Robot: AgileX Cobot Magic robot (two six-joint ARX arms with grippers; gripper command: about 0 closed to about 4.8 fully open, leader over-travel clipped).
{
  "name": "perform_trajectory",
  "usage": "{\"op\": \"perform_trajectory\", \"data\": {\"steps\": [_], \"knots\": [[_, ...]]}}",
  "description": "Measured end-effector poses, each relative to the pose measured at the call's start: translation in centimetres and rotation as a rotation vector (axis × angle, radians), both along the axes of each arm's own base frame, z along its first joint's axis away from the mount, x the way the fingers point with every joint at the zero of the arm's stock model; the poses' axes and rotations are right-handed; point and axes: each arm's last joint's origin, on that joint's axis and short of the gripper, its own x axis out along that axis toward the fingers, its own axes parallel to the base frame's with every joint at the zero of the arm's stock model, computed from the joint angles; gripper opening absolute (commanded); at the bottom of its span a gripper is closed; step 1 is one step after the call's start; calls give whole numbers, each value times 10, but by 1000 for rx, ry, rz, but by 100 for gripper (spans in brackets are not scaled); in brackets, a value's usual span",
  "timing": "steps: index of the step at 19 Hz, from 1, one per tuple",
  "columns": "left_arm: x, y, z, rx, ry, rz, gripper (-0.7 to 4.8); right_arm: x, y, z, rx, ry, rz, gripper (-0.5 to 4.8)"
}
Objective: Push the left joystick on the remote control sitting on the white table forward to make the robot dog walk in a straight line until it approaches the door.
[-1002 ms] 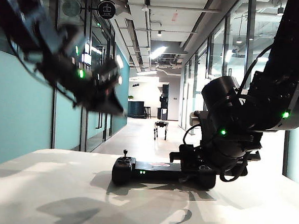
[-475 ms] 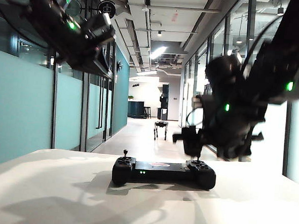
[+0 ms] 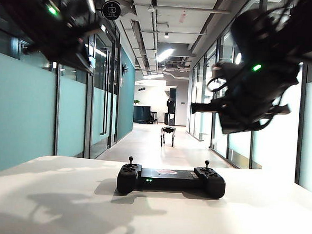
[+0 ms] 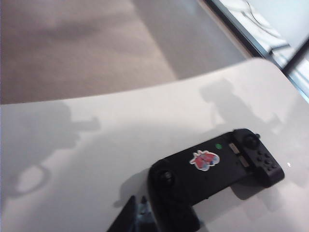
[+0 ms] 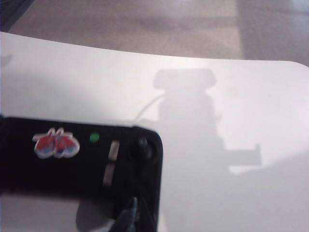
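Both claws are hanging high above the remote control (image 3: 171, 181) on the desk (image 3: 255, 224): right claw (image 5: 133, 212) closed empty, left claw (image 4: 137, 217) unreadable. The left joystick (image 3: 131, 160) is standing untouched below; robot dog (image 3: 167, 134) far down the corridor.

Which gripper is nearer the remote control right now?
Right, clearly. The right gripper hangs above the remote control at its right end; the left gripper is raised higher, out past its left end.
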Motion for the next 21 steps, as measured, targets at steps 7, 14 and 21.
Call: {"op": "perform_trajectory", "data": {"steps": [7, 14, 21], "knots": [[-74, 27, -15, 46, -93, 194, -5, -51, -25, 22, 49, -52, 48, -6], [-137, 49, -44, 60, -166, 302, -5, -90, -42, 41, 71, -146, 153, -6], [-184, 63, -86, 39, -231, 327, -5, -125, -59, 44, 103, -218, 201, -6]]}}
